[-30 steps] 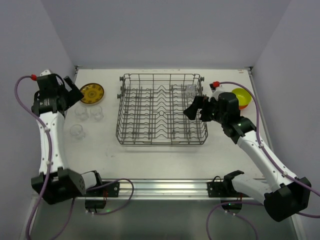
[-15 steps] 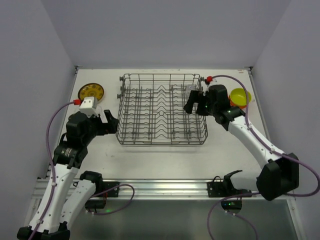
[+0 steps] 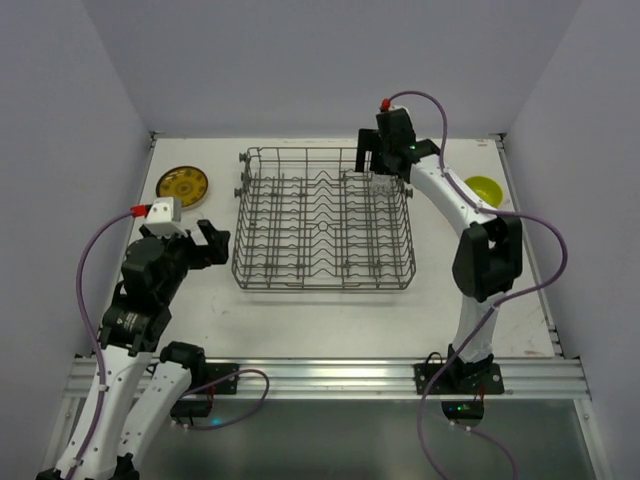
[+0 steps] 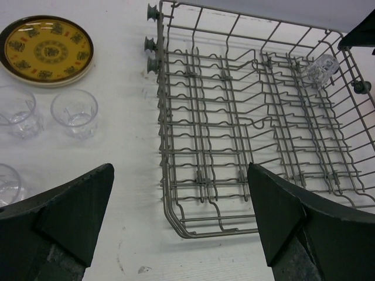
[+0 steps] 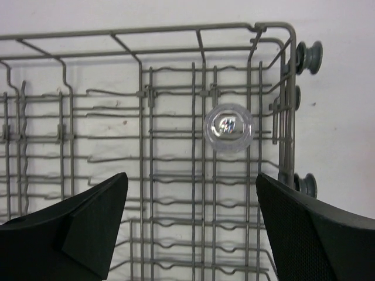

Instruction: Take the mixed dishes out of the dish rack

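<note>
We find no legible text, brand, number or sign on any surface in these views; the only markings are the dark ornamental figures ringing the yellow face of the patterned plate (image 4: 46, 50), and we cannot resolve them as readable characters.

Two white-and-black arms with purple cables

Each arm has white link shells and black joint housings. The left arm (image 3: 140, 300) carries a white wrist block with a red cable cap; a purple cable loops beside it. The right arm (image 3: 470, 230) has the same purple cable and red cap. Both pincers have broad, dark, wedge-shaped fingers (image 4: 76, 205), finely textured in the right wrist view.
</note>
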Motion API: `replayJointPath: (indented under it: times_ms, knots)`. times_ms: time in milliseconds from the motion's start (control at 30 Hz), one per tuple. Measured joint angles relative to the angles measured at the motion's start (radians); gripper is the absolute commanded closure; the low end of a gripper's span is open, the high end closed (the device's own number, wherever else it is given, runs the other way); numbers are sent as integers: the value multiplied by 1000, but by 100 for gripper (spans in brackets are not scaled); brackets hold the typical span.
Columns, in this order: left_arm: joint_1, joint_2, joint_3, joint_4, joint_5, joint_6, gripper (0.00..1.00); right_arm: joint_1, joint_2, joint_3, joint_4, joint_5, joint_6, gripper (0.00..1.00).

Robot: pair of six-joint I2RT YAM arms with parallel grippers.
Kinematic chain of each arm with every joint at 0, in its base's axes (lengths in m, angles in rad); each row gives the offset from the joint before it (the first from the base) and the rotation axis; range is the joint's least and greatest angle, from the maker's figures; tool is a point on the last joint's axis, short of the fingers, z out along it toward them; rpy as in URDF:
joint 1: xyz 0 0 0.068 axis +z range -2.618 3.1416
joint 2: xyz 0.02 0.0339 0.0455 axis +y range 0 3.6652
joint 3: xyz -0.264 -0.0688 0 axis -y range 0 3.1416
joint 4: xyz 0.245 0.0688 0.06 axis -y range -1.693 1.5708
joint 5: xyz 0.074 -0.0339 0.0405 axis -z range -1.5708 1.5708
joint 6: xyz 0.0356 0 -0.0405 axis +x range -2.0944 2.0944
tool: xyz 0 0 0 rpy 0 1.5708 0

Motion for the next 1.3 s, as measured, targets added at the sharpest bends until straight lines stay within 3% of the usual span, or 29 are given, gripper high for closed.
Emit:
replayJointPath:
  times_ms: [133, 567, 767, 867, 1300]
  knots:
    - [0, -1, -2, 1, -16, -2, 0, 0, 121, 146, -57, 69, -36, 11]
    - [-8, 51, -5, 2, -16, -2, 0, -11, 333, 339, -143, 106, -114, 17]
    - [-16, 67, -5, 2, -16, -8, 0, -21, 386, 371, -150, 109, -129, 18]
    - [-19, 80, -5, 2, -15, -9, 0, -24, 405, 374, -152, 109, -133, 25]
    - [-21, 84, -5, 2, -15, -9, 0, -28, 417, 327, -132, 113, -137, 33]
